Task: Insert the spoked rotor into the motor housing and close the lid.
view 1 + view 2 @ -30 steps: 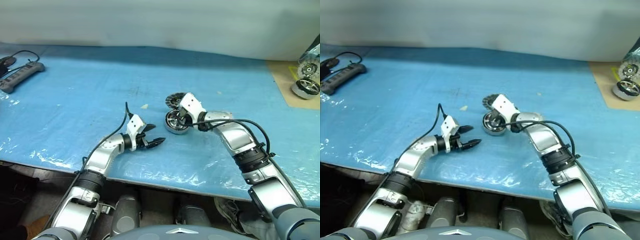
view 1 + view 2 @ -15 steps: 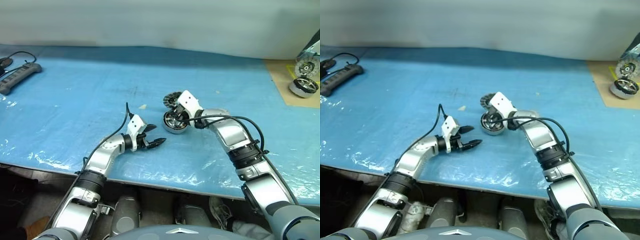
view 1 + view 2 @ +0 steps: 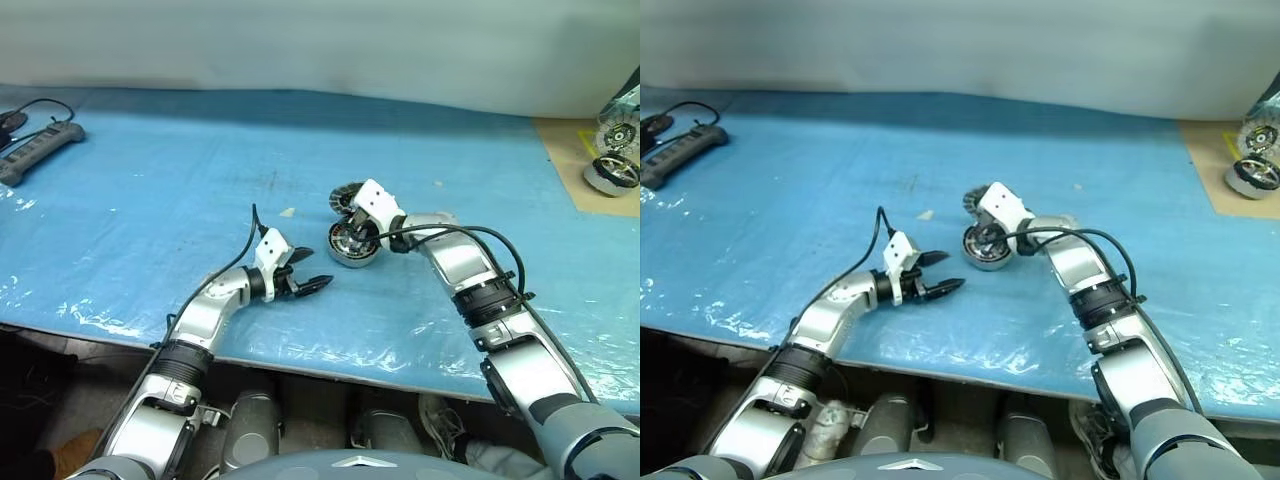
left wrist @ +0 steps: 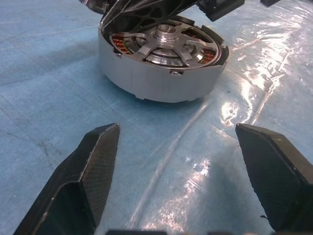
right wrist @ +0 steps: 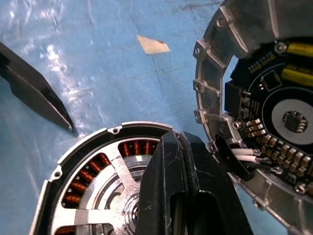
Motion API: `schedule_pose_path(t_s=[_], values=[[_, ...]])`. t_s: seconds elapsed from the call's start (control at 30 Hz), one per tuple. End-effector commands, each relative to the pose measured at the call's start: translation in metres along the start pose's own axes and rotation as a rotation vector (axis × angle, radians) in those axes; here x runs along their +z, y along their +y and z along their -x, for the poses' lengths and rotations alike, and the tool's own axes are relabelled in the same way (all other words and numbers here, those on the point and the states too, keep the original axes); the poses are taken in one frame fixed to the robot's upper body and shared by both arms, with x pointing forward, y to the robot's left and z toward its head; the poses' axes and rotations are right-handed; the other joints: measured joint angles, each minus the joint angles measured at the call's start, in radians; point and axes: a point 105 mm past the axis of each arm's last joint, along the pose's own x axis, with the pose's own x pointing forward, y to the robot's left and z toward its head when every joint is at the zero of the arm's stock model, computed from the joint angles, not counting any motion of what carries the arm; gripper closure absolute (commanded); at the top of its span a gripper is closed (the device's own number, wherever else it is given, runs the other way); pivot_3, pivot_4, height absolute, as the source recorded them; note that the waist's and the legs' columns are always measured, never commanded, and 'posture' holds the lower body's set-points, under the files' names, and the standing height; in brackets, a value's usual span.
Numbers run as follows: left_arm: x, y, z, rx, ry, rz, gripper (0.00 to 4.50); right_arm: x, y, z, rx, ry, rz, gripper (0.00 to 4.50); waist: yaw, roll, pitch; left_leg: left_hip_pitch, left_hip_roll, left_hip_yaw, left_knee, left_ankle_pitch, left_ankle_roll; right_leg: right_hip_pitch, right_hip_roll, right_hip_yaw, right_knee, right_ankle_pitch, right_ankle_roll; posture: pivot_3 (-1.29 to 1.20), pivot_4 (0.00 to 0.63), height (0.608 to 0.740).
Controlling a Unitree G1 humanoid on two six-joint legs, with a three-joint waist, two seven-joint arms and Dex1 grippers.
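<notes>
Blue plastic-covered matting (image 3: 150, 190) spans the table across the whole middle band of the head views and gives a flat, glossy bed for the assembly work. Near frame centre stands the motor housing (image 3: 353, 243), a shallow silver cup set open side up so that parts can be dropped in from above. The spoked rotor (image 4: 168, 43) lies inside it, its arms crossing over the copper-orange windings (image 5: 83, 182) and its hub on the centre, so insertion looks done. The lid (image 5: 266, 110) rests just beside the housing, toward the upper side in the head views; in the right wrist view it presents a circuit board and toothed rim segments and appears tilted, not yet seated on the cup. The right gripper (image 5: 182, 147) has its two black fingers pressed together with nothing between them, and reaches over the rotor near the hub, a pose suited to pressing or nudging rather than grasping; actual contact cannot be confirmed. The left gripper (image 3: 307, 271) stands left of the housing and apart from it, fingers spread wide and empty, aimed at the cup wall, probably ready to steady it. A power strip (image 3: 45, 148) lies at upper left; other motor units (image 3: 612, 172) sit at the right edge.
</notes>
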Motion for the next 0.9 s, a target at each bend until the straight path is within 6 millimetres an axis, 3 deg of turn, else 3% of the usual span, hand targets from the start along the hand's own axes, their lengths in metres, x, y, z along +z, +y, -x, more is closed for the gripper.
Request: schedule_pose_path(t_s=[0.03,0.17,0.27,0.33,0.47,0.53,0.73,0.9], values=[[0.006,-0.001,0.001,-0.003,-0.019,-0.019,0.45,0.028,0.007,0.012,0.044,-0.187,-0.1,4.48,0.0,0.0,0.0,-0.001,0.0,0.0,-0.001,0.0,0.0,-0.001,0.0,0.0,0.0,0.0,0.0,0.0,0.15,0.74],[0.006,-0.001,0.001,-0.004,-0.019,-0.022,0.45,0.046,0.006,0.03,0.057,-0.315,-0.18,4.48,-0.001,0.001,0.0,-0.011,0.001,0.0,0.0,0.0,0.0,-0.011,0.001,0.0,0.002,0.0,0.0,0.0,0.15,0.74],[0.007,0.0,0.001,-0.005,-0.02,-0.023,0.45,0.047,0.014,0.038,0.1,-0.329,-0.22,4.48,0.0,0.001,0.0,-0.011,0.001,0.0,0.0,0.0,0.0,-0.011,0.001,0.0,0.002,0.0,0.0,0.0,0.15,0.74],[0.007,0.001,0.0,-0.003,-0.02,-0.021,0.45,0.032,0.018,0.038,0.096,-0.261,-0.207,4.48,0.001,0.001,0.0,-0.011,0.001,0.0,0.0,0.0,0.0,-0.011,0.001,-0.001,0.002,0.0,0.0,0.0,0.15,0.74],[0.007,0.007,0.0,0.023,-0.014,-0.019,0.45,-0.018,0.023,0.038,0.053,-0.058,-0.121,4.48,0.002,0.001,0.0,-0.01,0.001,0.0,0.001,0.0,0.0,-0.01,0.001,-0.001,0.001,0.0,0.0,0.0,0.15,0.74],[0.007,0.014,0.001,0.047,-0.016,-0.003,0.45,-0.028,0.022,0.04,0.027,-0.044,-0.146,4.48,0.0,0.001,0.0,-0.01,0.001,0.0,0.001,0.0,0.0,-0.01,0.001,-0.001,0.001,0.0,0.0,0.0,0.15,0.74],[0.013,0.046,0.009,0.155,-0.04,0.047,0.45,-0.009,0.021,0.055,0.037,-0.159,-0.246,4.48,0.0,0.001,0.0,-0.007,0.001,0.0,0.001,0.001,0.0,-0.007,0.001,-0.001,0.002,0.0,0.0,0.0,0.15,0.74],[0.033,0.08,0.021,0.26,-0.114,0.079,0.45,0.008,0.028,0.072,0.099,-0.244,-0.309,4.48,0.001,0.001,0.0,-0.01,0.001,0.0,0.001,0.0,0.0,-0.009,0.001,-0.001,0.002,0.0,0.0,0.0,0.15,0.74]])
